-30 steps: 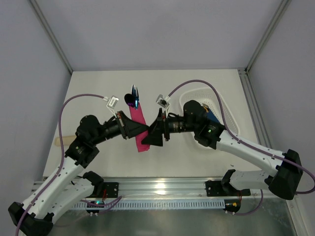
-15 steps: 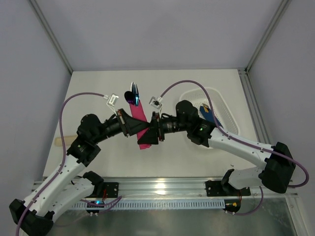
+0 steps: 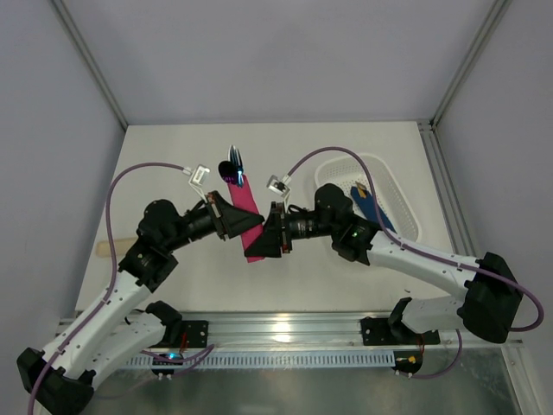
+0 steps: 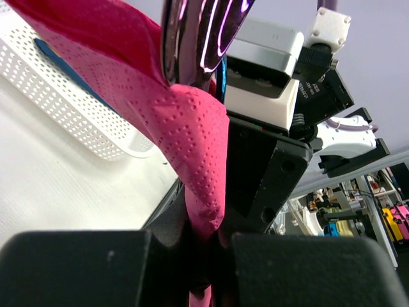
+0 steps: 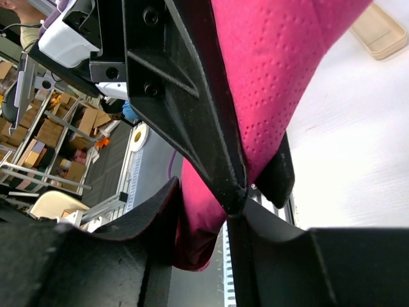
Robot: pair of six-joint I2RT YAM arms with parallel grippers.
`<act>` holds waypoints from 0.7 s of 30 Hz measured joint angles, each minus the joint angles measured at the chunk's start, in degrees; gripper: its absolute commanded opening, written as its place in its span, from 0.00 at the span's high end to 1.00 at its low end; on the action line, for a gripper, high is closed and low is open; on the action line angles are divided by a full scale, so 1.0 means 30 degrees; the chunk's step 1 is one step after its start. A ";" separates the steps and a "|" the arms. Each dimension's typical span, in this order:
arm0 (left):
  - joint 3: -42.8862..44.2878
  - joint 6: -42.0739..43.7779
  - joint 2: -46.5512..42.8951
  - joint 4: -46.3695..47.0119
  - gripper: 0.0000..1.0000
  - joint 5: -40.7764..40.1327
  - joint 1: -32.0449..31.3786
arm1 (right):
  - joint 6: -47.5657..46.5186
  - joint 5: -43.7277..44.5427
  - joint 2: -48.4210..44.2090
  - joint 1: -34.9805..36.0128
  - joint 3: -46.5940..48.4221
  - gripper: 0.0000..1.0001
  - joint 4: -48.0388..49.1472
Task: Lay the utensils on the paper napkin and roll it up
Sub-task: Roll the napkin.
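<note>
Paper napkin, magenta-pink and already wrapped into a narrow roll, sits over the middle of the table, running from far to near. The utensils, glossy dark purple, stick out of its far end. The left gripper pinches the roll from the left, its fingers nearly together on the paper. The right gripper meets it from the right. Its fingers are narrow around the roll's near end, and paper fills the gap between them.

In my judgement, the two grippers sit so close that they could nip each other. Pulling apart might tear the thin paper or let the roll spring open. Tilting the roll could also let the slick utensils slide out of the open far end.

No brand, label or writing is readable anywhere.
</note>
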 measured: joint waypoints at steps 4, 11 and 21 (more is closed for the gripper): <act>0.0000 -0.0087 0.0015 0.0007 1.00 -0.0073 0.0051 | -0.0007 -0.0204 -0.0029 0.0000 -0.0219 0.54 -0.0007; 0.0000 -0.0277 0.0022 0.0175 1.00 -0.0437 0.0168 | 0.0029 -0.0984 -0.0029 0.0058 -0.0634 0.53 -0.0022; 0.0000 -0.0401 0.0029 0.0233 1.00 -0.0561 0.0168 | 0.0233 -0.0969 -0.0044 0.0058 -0.0816 0.76 0.0073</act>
